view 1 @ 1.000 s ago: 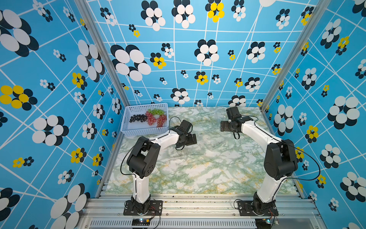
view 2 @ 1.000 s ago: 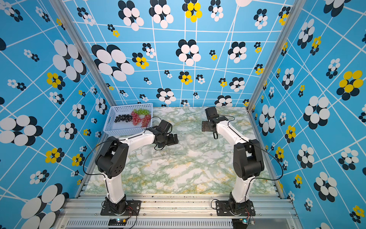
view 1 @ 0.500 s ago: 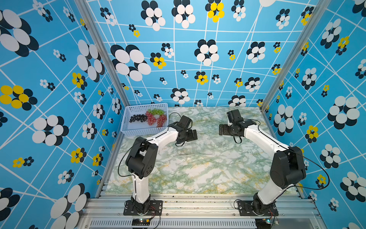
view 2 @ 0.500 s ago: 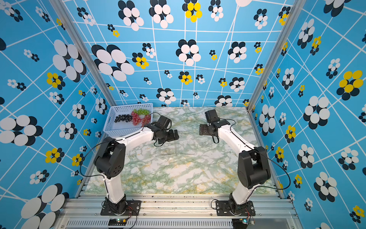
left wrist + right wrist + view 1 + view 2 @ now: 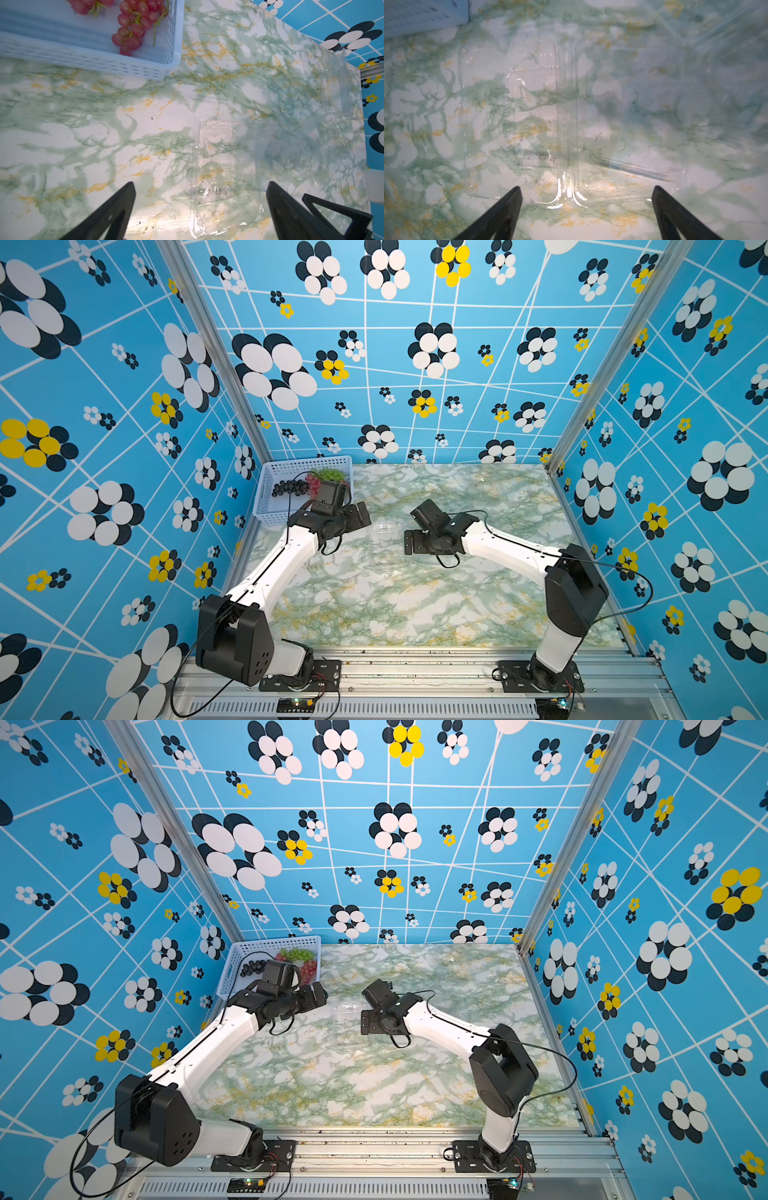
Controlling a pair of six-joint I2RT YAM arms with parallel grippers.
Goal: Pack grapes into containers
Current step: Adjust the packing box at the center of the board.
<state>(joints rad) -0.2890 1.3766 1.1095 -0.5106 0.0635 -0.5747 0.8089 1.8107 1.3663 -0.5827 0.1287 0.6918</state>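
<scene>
The grapes lie in a pale blue basket (image 5: 266,506) at the back left: a dark bunch (image 5: 289,488), a green bunch (image 5: 330,475) and red bunches (image 5: 133,31). An open clear container (image 5: 216,166) lies flat on the marble between my two grippers, faint in both top views (image 5: 384,526) (image 5: 351,1006). In the right wrist view its two halves (image 5: 519,116) spread either side of the hinge. My left gripper (image 5: 359,516) (image 5: 200,185) hangs open over it, just off the basket's near corner. My right gripper (image 5: 409,541) (image 5: 586,189) is open at its other edge. Neither holds anything.
More clear containers (image 5: 311,116) lie jumbled toward the back right of the marble table (image 5: 395,605), barely visible. Patterned blue walls close in the left, back and right sides. The basket's wall (image 5: 415,18) shows in the right wrist view. An aluminium rail runs along the front.
Both grippers have shifted left. The left one has drawn closer to the basket's corner; the right one has come forward to the middle of the table. Both stay open.
</scene>
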